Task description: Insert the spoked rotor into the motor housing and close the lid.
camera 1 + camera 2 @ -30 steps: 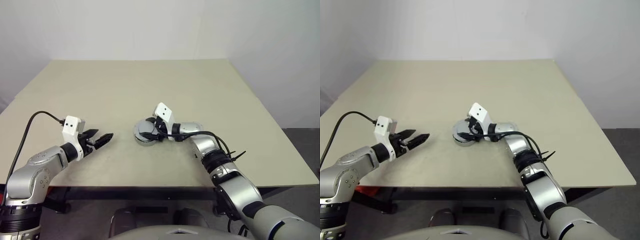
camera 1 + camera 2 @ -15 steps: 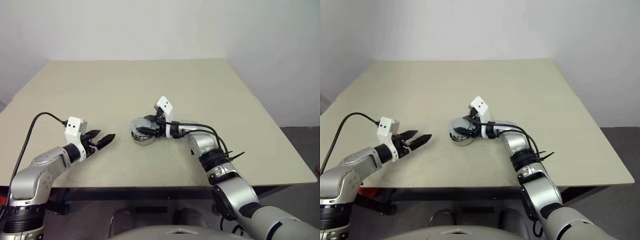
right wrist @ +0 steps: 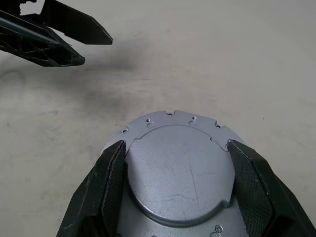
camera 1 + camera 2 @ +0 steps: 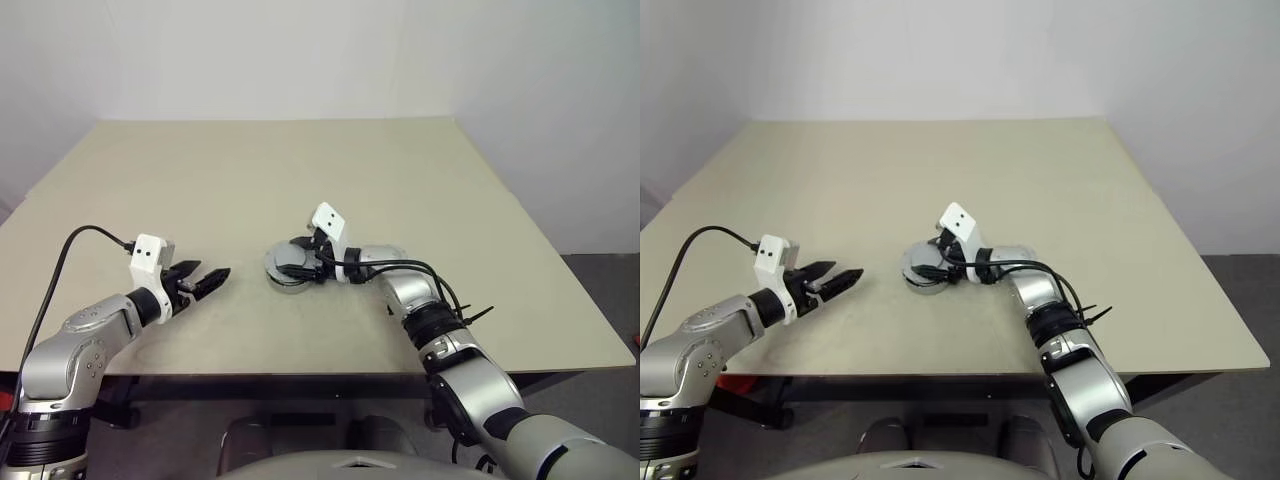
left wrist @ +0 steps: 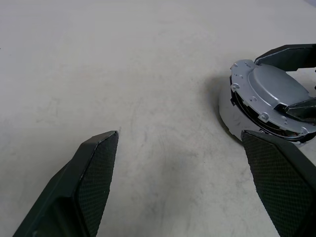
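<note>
The round grey lid sits slightly tilted over the shallow silver motor housing near the table's middle, with a dark gap showing under its raised edge. My right gripper reaches in from the right and is shut on the lid, one black finger on each side of its rim. The spoked rotor is hidden from me. Well to the left of the housing, my left gripper hovers low over the table, open and empty, pointing toward the housing.
A wide beige table carries the housing, with bare surface between my two grippers and behind them. A black cable loops off my left wrist. The table's front edge runs just below both arms.
My right wrist has rolled a little with the lid between its fingers, so the lid's tilt over the housing has changed. The left arm has stayed still.
</note>
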`<move>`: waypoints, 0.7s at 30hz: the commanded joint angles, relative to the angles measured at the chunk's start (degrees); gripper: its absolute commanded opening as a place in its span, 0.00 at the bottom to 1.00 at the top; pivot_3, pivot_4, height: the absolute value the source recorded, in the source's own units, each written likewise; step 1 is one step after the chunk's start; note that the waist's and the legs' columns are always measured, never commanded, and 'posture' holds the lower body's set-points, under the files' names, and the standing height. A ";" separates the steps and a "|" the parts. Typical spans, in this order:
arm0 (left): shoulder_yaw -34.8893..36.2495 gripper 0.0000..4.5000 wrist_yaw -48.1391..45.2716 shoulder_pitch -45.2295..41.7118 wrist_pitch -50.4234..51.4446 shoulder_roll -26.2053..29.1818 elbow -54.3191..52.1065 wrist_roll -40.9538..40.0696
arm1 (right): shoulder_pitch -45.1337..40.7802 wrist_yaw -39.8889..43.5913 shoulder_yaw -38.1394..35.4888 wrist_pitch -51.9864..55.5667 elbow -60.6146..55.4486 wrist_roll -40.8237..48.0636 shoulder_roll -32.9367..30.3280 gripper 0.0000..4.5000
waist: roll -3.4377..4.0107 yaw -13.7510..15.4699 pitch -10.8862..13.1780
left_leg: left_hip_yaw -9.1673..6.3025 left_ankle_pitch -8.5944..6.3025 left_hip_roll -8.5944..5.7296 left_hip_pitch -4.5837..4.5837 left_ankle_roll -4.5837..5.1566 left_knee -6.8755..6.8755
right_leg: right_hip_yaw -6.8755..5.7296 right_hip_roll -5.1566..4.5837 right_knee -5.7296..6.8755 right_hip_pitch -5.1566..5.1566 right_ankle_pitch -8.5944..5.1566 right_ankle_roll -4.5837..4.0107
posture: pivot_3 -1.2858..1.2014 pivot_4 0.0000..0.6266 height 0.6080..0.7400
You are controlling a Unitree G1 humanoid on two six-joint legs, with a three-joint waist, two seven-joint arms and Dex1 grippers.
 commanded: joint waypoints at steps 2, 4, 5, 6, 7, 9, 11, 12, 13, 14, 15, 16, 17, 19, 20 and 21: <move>0.66 0.95 -0.03 -0.55 -0.47 0.60 -1.86 -0.05 | -0.69 2.96 -0.03 -0.31 0.31 0.81 -0.63 0.70 | 0.00 0.02 0.00 | 0.00 0.00 0.00 0.00 0.00 0.00 | 0.00 0.00 0.00 0.00 0.00 0.00 | 0.52 0.00 1.00; 0.70 0.95 -0.01 -0.43 -0.47 0.60 -1.96 -0.06 | -0.45 4.31 -0.09 0.20 0.17 1.17 -1.03 0.70 | 0.00 0.09 0.00 | 0.00 0.00 0.00 0.00 0.00 0.00 | 0.00 0.00 -0.01 0.00 0.00 0.00 | 0.52 0.00 1.00; 0.71 0.95 0.01 -0.39 -0.47 0.59 -1.99 -0.05 | -0.36 4.86 -0.12 0.30 0.07 1.30 -1.19 0.70 | 0.00 0.09 0.00 | 0.00 0.00 0.00 -0.01 0.01 0.00 | 0.00 0.00 -0.01 0.00 0.00 0.00 | 0.52 0.00 1.00; 0.72 0.95 0.06 -0.30 -0.50 0.54 -2.04 -0.03 | -0.26 5.27 -0.05 0.16 0.03 1.20 -1.48 0.70 | 0.00 0.08 0.00 | 0.00 0.00 0.00 -0.01 0.01 0.00 | 0.00 0.00 -0.03 0.01 0.00 0.00 | 0.52 0.00 1.00; 0.72 0.95 0.09 -0.26 -0.55 0.51 -2.04 0.00 | -0.22 5.55 0.00 0.02 0.07 1.09 -1.66 0.70 | -0.01 0.09 0.00 | 0.00 -0.01 0.00 -0.01 0.01 -0.01 | 0.00 0.00 -0.04 0.01 0.00 0.00 | 0.52 0.00 1.00; 0.67 0.95 0.14 -0.26 -0.61 0.47 -1.97 0.05 | -0.26 5.76 0.15 -0.51 0.45 0.64 -1.93 0.70 | -0.01 0.11 0.00 | 0.00 -0.01 0.00 -0.02 0.02 -0.01 | 0.00 0.00 -0.05 0.01 0.00 0.00 | 0.52 0.00 1.00; 0.62 0.95 0.20 -0.27 -0.59 0.45 -2.01 0.03 | -0.27 5.33 0.26 -1.04 0.77 0.09 -2.01 0.70 | -0.01 0.13 0.00 | 0.00 -0.01 0.00 -0.03 0.02 -0.01 | 0.00 0.00 -0.06 0.01 0.00 -0.01 | 0.52 0.00 1.00; 0.59 0.95 0.23 -0.27 -0.56 0.43 -2.06 0.02 | -0.23 5.04 0.23 -1.07 0.77 0.01 -1.91 0.70 | -0.01 0.13 -0.01 | 0.00 -0.01 0.00 -0.03 0.02 -0.01 | 0.00 0.00 -0.06 0.01 0.00 -0.01 | 0.52 0.00 1.00; 0.56 0.95 0.25 -0.28 -0.55 0.42 -2.08 0.02 | -0.22 4.71 0.18 -1.04 0.83 -0.07 -1.79 0.70 | -0.01 0.14 -0.01 | 0.00 -0.01 -0.01 -0.03 0.02 -0.01 | 0.00 0.00 -0.06 0.01 0.00 -0.01 | 0.52 0.00 1.00; 0.51 0.95 0.26 -0.31 -0.53 0.40 -2.07 0.01 | -0.27 4.33 0.10 -0.96 0.97 -0.11 -1.59 0.70 | -0.01 0.14 -0.01 | 0.00 -0.01 -0.01 -0.03 0.02 -0.01 | 0.00 -0.01 -0.06 0.01 0.00 -0.01 | 0.52 0.00 1.00; 0.50 0.95 0.27 -0.26 -0.49 0.39 -2.16 -0.02 | -0.24 4.07 0.06 -0.89 0.97 -0.15 -1.48 0.70 | -0.01 0.13 -0.01 | 0.00 -0.01 -0.01 -0.03 0.02 -0.01 | 0.00 -0.01 -0.06 0.01 0.00 -0.01 | 0.52 0.00 1.00; 0.43 0.95 0.29 -0.25 -0.46 0.36 -2.18 -0.01 | -0.25 3.94 0.03 -0.88 0.97 -0.14 -1.37 0.70 | -0.01 0.13 -0.01 | 0.00 -0.01 -0.01 -0.03 0.02 -0.01 | 0.00 -0.01 -0.06 0.01 0.01 -0.01 | 0.52 0.00 1.00; 0.35 0.95 0.32 -0.24 -0.42 0.33 -2.24 -0.01 | -0.24 3.73 -0.05 -0.74 0.91 -0.08 -1.26 0.70 | -0.01 0.13 -0.01 | 0.00 -0.01 -0.01 -0.02 0.02 -0.01 | 0.00 -0.01 -0.06 0.01 0.00 -0.01 | 0.52 0.00 1.00; 0.25 0.95 0.34 -0.22 -0.37 0.29 -2.29 -0.01 | -0.39 2.79 -0.08 -0.76 1.15 -0.40 -1.12 0.70 | -0.01 0.12 -0.01 | 0.00 -0.01 -0.01 -0.01 0.02 -0.01 | 0.00 0.00 -0.06 0.02 0.00 0.00 | 0.52 0.00 1.00; 0.24 0.95 0.35 -0.21 -0.35 0.28 -2.32 -0.03 | -0.47 2.25 -0.03 -0.96 1.36 -0.67 -1.09 0.70 | -0.01 0.11 -0.01 | 0.00 -0.01 -0.01 -0.01 0.02 -0.01 | 0.00 0.00 -0.06 0.02 0.00 0.00 | 0.52 0.00 1.00; 0.25 0.95 0.37 -0.19 -0.35 0.28 -2.36 -0.03 | -0.50 2.11 0.04 -1.19 1.48 -0.81 -1.08 0.70 | -0.01 0.09 -0.01 | 0.00 -0.01 -0.01 0.00 0.01 -0.01 | 0.00 0.00 -0.05 0.02 0.00 0.00 | 0.52 0.00 1.00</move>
